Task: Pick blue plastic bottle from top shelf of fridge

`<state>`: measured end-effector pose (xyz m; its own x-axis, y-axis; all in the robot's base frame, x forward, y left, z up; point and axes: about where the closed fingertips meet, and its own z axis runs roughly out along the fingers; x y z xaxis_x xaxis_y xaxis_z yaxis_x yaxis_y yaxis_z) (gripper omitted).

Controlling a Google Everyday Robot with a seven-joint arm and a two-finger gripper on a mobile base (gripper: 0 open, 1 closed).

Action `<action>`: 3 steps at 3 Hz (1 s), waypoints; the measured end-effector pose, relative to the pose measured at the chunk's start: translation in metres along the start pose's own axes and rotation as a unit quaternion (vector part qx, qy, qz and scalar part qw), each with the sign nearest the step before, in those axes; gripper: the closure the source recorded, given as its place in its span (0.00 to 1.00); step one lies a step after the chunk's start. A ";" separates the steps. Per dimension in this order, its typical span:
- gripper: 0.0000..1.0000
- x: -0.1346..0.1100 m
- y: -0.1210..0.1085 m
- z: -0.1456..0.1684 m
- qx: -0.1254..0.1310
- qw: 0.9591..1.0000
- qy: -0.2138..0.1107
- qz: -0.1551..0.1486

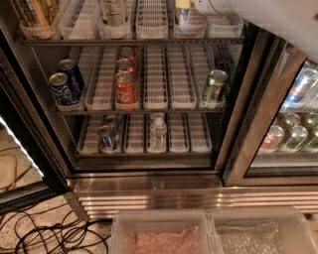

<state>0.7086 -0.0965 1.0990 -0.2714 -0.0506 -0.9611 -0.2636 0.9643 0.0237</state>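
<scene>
Fridge (149, 196) open on the left side, seen from above and in front. Top shelf (151, 22) runs along the upper edge of the view, its white lane trays mostly bare. Blue plastic bottle (185, 16) stands upright in a lane toward the right of that shelf; only its lower body and label show, the top cut off by the edge of view. White arm (271, 22) enters from the upper right. Gripper (202, 5) sits at the very top edge, just beside the bottle on its right (touching or a hair apart, cannot say). Most of it is out of view, and it is closed, but whether on anything I cannot tell. Green-and-white bottle (113, 11) stands some lanes to the left, well apart from the gripper. Lower racks hold red cans (125, 85), blue cans (64, 87), a green can (214, 85) and a small water bottle (158, 133); none concerned. Judgement: the step in hand is the grasp; the bottle sits in its lane, not yet lifted. The next move calls for a firm hold on slick plastic, then a lift over the tray wall and a straight draw outward, minding the door frame (256, 99) close on the right.
</scene>
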 end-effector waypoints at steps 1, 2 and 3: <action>1.00 -0.002 0.000 -0.001 -0.002 1.000 0.001 0.000; 1.00 -0.004 0.000 -0.002 -0.003 1.000 0.002 -0.001; 1.00 -0.006 -0.001 -0.003 -0.005 1.000 0.004 -0.001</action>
<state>0.7077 -0.0979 1.1054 -0.2780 -0.0538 -0.9591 -0.2735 0.9615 0.0253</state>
